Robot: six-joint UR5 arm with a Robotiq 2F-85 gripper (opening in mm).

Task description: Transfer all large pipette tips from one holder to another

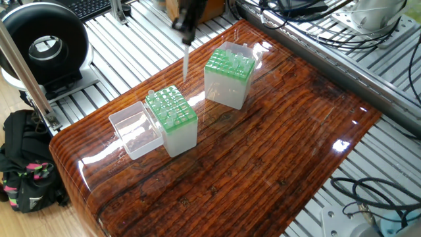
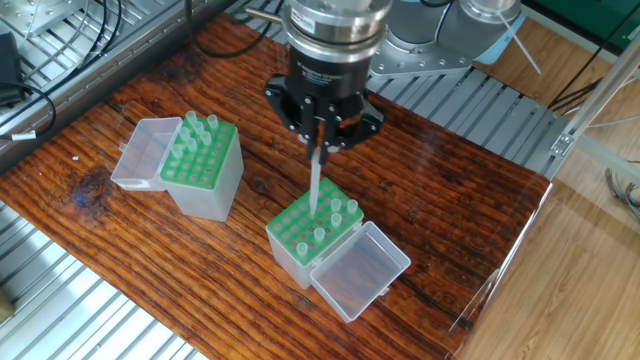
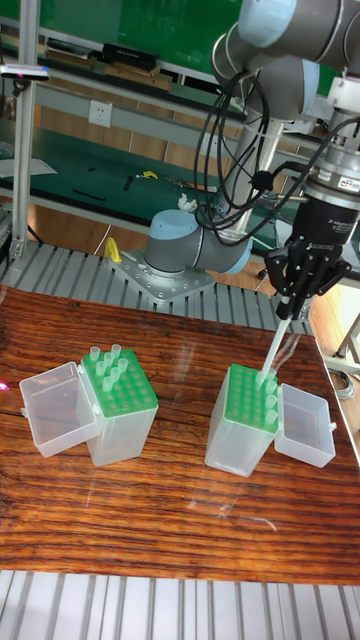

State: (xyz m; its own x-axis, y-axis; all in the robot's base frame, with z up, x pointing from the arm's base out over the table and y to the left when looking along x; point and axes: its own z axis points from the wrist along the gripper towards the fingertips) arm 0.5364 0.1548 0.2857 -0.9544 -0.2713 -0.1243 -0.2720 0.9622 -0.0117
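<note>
Hanging point-down from the gripper (image 2: 320, 128), one pipette tip (image 2: 314, 184) is pinched at its wide end between the closed fingers, its point just above the green grid of the near box (image 2: 313, 230). In the tall fixed view the same tip (image 3: 273, 351) slants down toward the far part of that box's grid, close to the few tips already standing along its right edge; whether its point touches the grid cannot be told. That box's clear lid (image 2: 359, 270) lies open flat beside it. The other box (image 2: 202, 167) stands well apart on the wooden table (image 2: 420, 190), with a cluster of tips (image 2: 199, 128) at its far end and its own clear lid (image 2: 143, 153) folded out. Nothing stands between the two boxes. Around the table run grooved metal rails (image 1: 131, 39); cables (image 1: 368, 191) trail at one corner, and a black bag (image 1: 23, 164) sits on the floor beside a round black device (image 1: 43, 46).
</note>
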